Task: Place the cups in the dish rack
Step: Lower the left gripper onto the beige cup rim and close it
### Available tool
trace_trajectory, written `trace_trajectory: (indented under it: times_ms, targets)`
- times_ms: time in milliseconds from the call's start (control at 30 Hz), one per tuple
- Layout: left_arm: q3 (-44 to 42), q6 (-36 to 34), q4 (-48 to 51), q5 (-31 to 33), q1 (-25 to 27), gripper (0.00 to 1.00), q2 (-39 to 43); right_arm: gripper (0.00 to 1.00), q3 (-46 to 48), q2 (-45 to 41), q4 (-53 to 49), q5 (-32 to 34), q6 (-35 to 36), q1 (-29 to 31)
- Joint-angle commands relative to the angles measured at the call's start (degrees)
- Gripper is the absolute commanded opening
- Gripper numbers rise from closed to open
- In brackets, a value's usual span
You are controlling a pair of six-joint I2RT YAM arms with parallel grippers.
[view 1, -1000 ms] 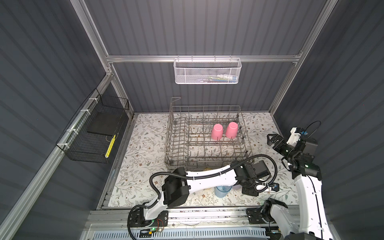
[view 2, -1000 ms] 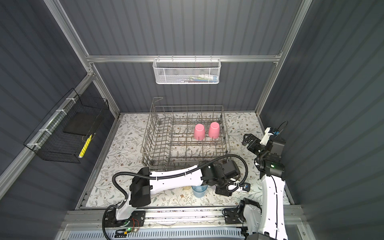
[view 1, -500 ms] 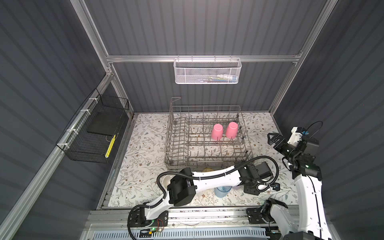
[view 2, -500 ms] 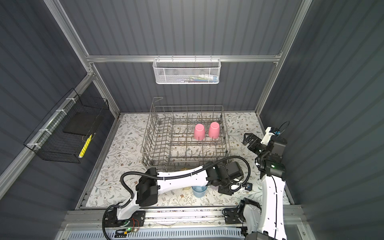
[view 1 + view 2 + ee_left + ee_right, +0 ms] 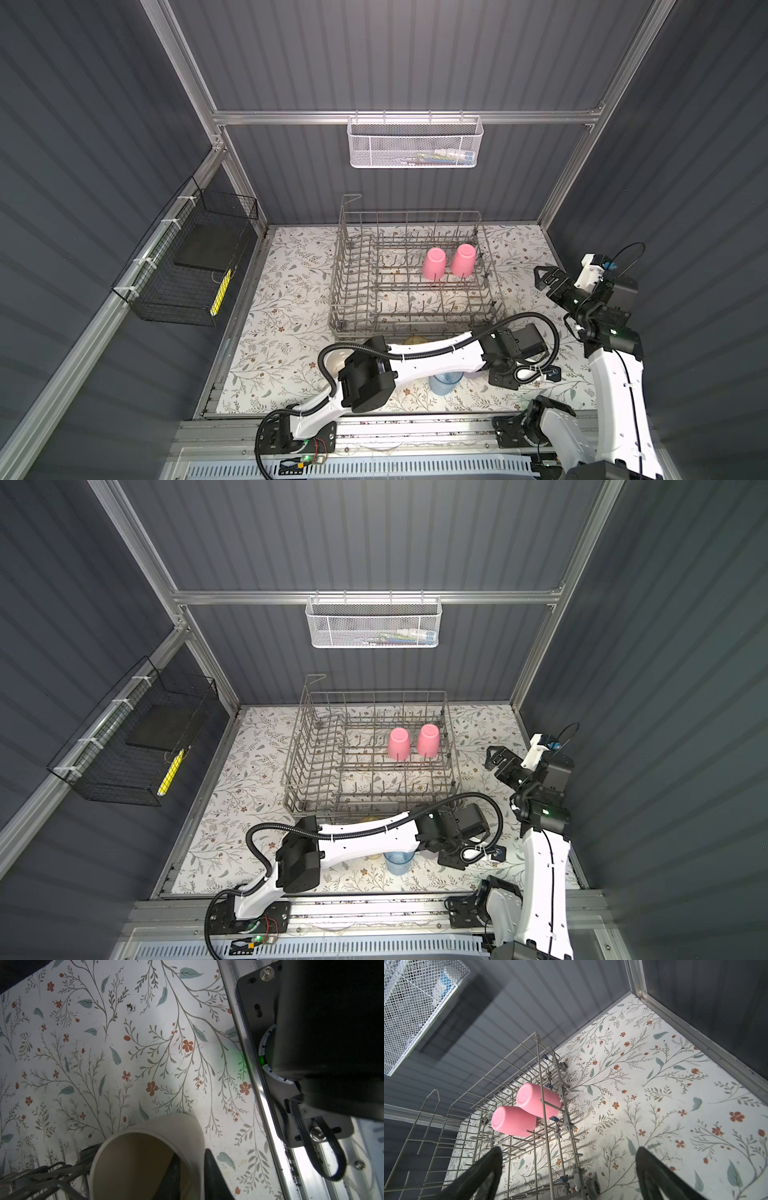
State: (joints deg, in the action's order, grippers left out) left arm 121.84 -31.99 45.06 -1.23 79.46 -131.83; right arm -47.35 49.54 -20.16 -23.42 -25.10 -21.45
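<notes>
Left elbow (image 5: 365,374) is sliding right; I'm watching left jaws pinching beige cup's (image 5: 166,1126) wall near bench's (image 5: 291,291) front edge, right jaws gaping.

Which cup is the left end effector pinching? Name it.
The beige cup: the left end effector straddles its wall, one finger inside. Both pink cups sit in the dish rack; the blue tumbler stands ungripped.

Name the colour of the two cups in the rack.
Both cups are pink; right wrist view shows best.

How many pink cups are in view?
2. One pink cup and a second pink cup stand side by side in the dish rack, far right. More may hide beneath the left arm.
</notes>
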Motion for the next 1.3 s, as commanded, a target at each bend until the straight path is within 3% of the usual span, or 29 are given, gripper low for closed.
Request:
trace_trajectory:
  times_ms: [0,167,600,1000,1267]
  targets:
    - [2.0,-0.95,2.22,-2.28,0.14,0.16,-0.99,0.99,0.6,0.12,1.07,-0.84,-0.1,-0.37]
    - [2.25,-1.06,2.74,-3.6,0.16,0.07,-0.97,0.99,0.6,-0.05,1.05,-0.84,-0.17,-0.52]
    - [1.72,-0.8,1.08,-2.81,0.17,0.02,0.81,0.99,0.88,-0.83,1.42,-0.69,-0.59,-0.96]
    - [-8.02,0.58,-11.08,-1.04,0.04,0.0,12.16,0.99,2.71,-6.11,5.06,-1.26,-4.27,-2.8]
    - [-14.64,1.9,-16.6,2.73,-0.84,0.0,19.06,0.99,2.7,-6.56,8.0,-5.58,-7.88,-3.86]
